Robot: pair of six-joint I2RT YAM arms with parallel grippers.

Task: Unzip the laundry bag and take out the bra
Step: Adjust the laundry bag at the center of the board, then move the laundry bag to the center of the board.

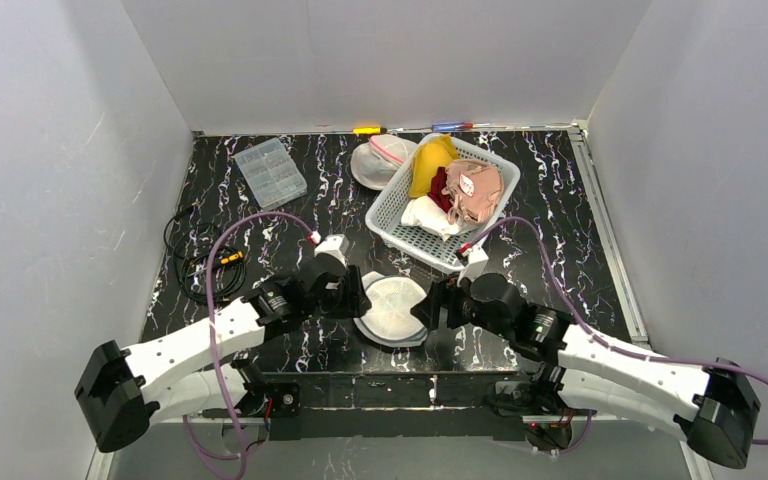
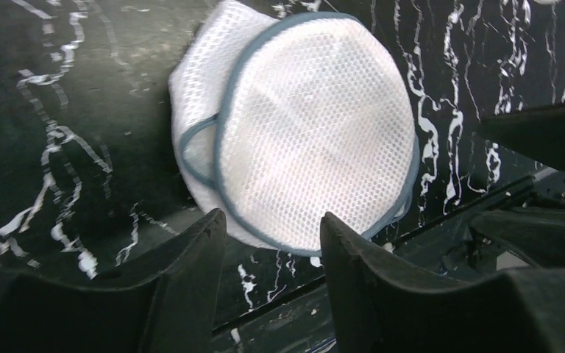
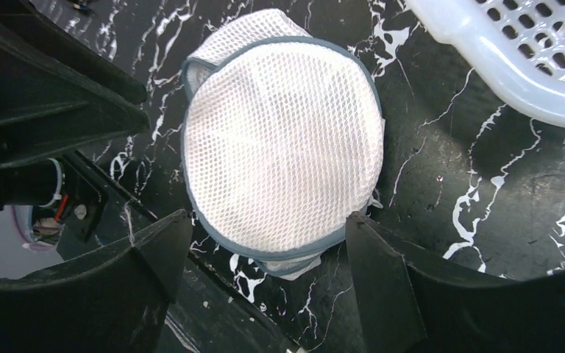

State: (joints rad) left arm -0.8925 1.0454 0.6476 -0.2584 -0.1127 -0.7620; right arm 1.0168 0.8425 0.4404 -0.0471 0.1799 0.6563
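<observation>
The laundry bag [image 1: 392, 310] [image 2: 316, 132] [image 3: 283, 140], a round white mesh pouch with grey-blue trim, lies flat on the black marbled tabletop [image 1: 580, 230] at the middle of its near edge; what is inside cannot be made out through the mesh. The left gripper [image 1: 353, 298] [image 2: 272, 220] sits at the bag's left rim with its jaws moderately apart, nothing between them. The right gripper [image 1: 432, 305] [image 3: 268, 220] faces it from the bag's right rim, jaws spread wide and empty. Neither set of tips touches the mesh. Beyond the bag, toward the far edge, stands a white basket [image 1: 400, 215] of clothes, with a second mesh pouch [image 1: 380, 160] just beside its far left corner. A clear compartment box [image 1: 270, 172] lies near the far left corner, and a black cable coil [image 1: 195, 260] by the left edge
</observation>
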